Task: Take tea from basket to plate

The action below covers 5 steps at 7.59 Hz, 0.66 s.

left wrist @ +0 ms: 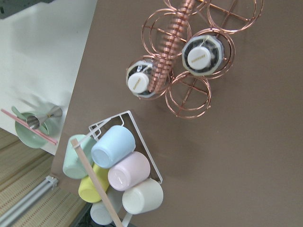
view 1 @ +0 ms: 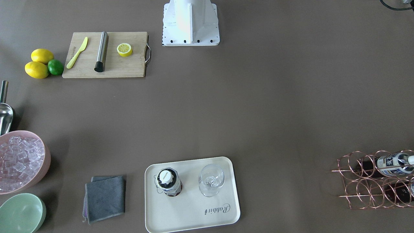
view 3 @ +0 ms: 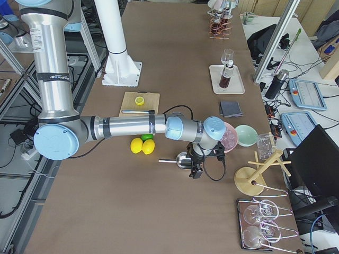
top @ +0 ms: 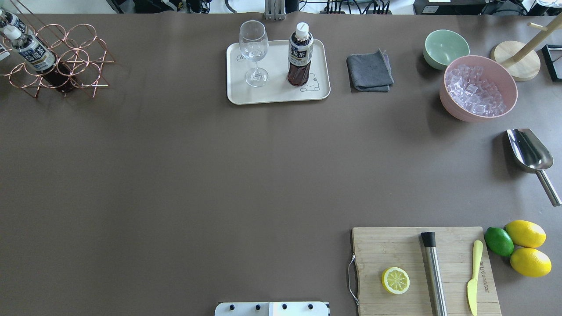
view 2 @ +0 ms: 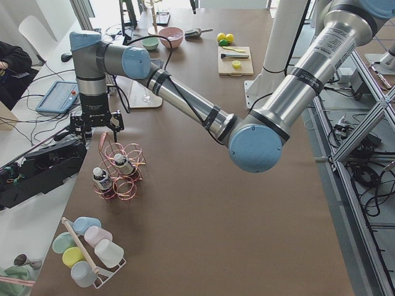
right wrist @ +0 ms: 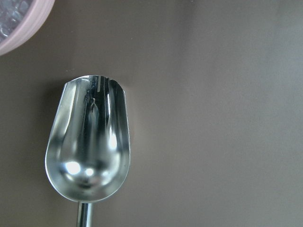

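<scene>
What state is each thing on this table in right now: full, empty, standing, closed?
tea: upright, capped, on the plate
glass: upright, empty
plate: holds the tea and the glass
basket: holds two capped bottles, lying tilted
pink bowl: full of ice
green bowl: empty
scoop: empty, lying on the table
cloth: folded

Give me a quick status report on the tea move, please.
Left gripper above the basket, right gripper above the scoop; both open. One tea upright on the plate, two bottles in basket. Glass shares the plate.
</scene>
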Motion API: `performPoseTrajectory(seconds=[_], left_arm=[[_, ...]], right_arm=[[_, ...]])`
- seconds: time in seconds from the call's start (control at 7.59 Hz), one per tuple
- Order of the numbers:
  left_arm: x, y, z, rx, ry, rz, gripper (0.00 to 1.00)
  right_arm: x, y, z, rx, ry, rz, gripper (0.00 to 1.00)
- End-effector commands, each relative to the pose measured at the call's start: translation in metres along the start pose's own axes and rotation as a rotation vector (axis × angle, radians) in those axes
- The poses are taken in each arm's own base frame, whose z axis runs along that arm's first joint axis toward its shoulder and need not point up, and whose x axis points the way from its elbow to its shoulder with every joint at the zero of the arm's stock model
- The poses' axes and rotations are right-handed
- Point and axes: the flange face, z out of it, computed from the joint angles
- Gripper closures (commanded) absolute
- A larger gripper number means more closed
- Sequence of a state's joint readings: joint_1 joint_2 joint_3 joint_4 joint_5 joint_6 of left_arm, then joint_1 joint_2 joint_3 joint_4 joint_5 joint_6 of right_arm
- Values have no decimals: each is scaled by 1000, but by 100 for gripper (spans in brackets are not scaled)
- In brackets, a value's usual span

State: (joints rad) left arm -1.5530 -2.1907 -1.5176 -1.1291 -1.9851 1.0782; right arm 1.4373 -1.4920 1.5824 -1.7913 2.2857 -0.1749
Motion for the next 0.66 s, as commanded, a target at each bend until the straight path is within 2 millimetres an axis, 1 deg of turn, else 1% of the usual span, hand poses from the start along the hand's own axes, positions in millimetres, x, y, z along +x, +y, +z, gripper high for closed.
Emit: performPoseTrajectory(seconds=[0.0,0.13,0.26,0.4,0.53], left_arm=[[4,135,23,41,120,-300,2],[20,178,48,49,123,-448,2],[37,223,71,71,80,-564,2],[58,259,100,100,62,-705,2],[76,279,124,139,79,-874,2]], right_arm=[[3,0,0,11,35,-14,0],[2,0,-2,15,34,-16,0],[-7,-1,-13,40,32,-32,0],[-6,1,-13,37,26,-28,0],[-8,6,-16,44,24,-29,0]])
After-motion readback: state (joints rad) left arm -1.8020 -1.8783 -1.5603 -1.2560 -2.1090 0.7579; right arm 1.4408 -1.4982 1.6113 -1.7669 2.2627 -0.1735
